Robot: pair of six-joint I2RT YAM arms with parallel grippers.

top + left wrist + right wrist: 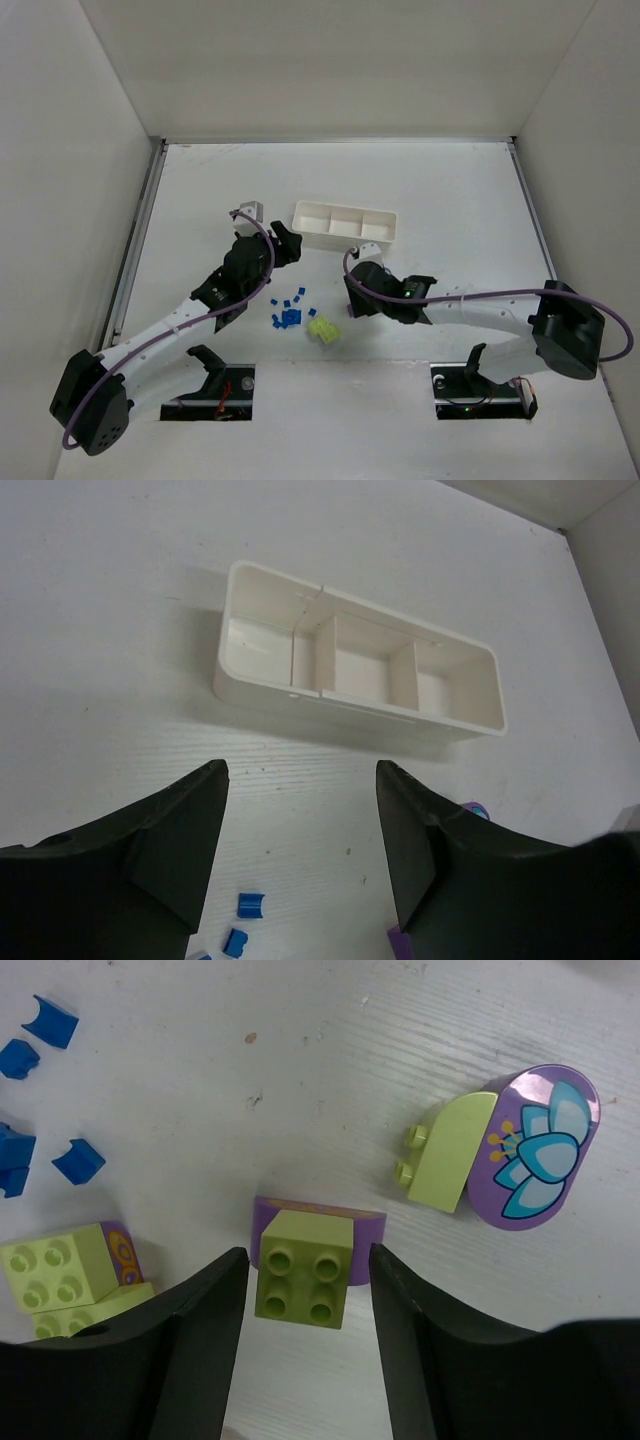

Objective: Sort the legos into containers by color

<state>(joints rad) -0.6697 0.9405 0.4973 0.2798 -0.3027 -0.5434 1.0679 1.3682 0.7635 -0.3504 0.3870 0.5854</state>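
Table: a white table point(200, 190) carried everything, with white walls on three sides.
Tray: a long white tray point(345, 223) with three compartments in a row lay toward the far side of the table, between the two grippers and a little beyond them; the left wrist view showed its near wall point(330, 695) ahead of the fingers.
Left gripper: the left gripper point(300, 770) hung over bare table just short of the tray's left end, jaws about half apart and nothing between them.
Right gripper: the right gripper point(308, 1255) pointed down at the table near the tray's right end, jaws part open and straddling a yellow-green brick point(305, 1280), with a thin gap on each side and no grip on it.
Straddled brick: four studs, lying against a purple piece point(320, 1218).
Flower piece: a purple rounded plate point(540, 1150) with a blue flower print lay to one side, touching a yellow-green rounded piece point(450, 1155).
Yellow-green cluster: more yellow-green bricks point(323, 330) sat on the table between the arms, well short of the tray.
Blue bricks: tiny blue bricks point(288, 315) lay scattered just left of that cluster, all outside the tray.
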